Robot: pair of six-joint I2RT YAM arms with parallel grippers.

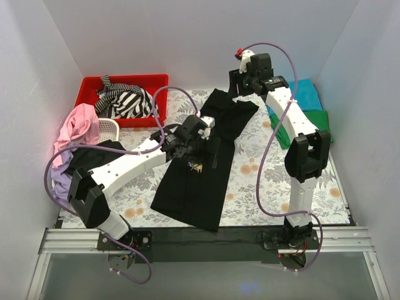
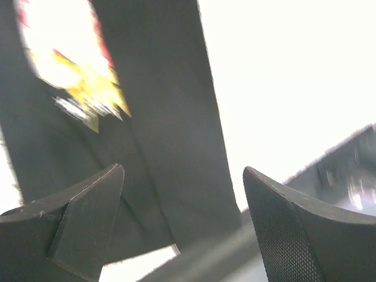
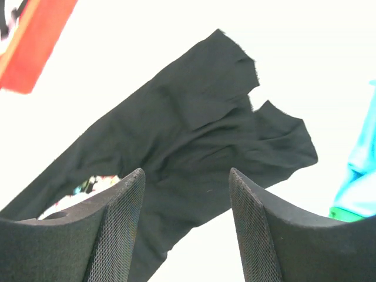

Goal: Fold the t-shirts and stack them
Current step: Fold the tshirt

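Left gripper (image 2: pixel 182 176): jaws wide apart, nothing between them. The black t-shirt (image 1: pixel 194 181) lies spread on the floral tabletop (image 1: pixel 262 181) beneath the gap. Its yellow-and-red print (image 2: pixel 76 70) sits ahead of the left-hand finger.

Right gripper (image 3: pixel 187 176): jaws parted, holding nothing, raised clear of the cloth. The black tee's rumpled upper end sits below and ahead of the gap. Teal t-shirt (image 3: pixel 361 147) out past the right-hand finger, a green t-shirt's (image 3: pixel 346 212) edge under it. Red bin (image 3: pixel 35 47) far beyond the left-hand finger.
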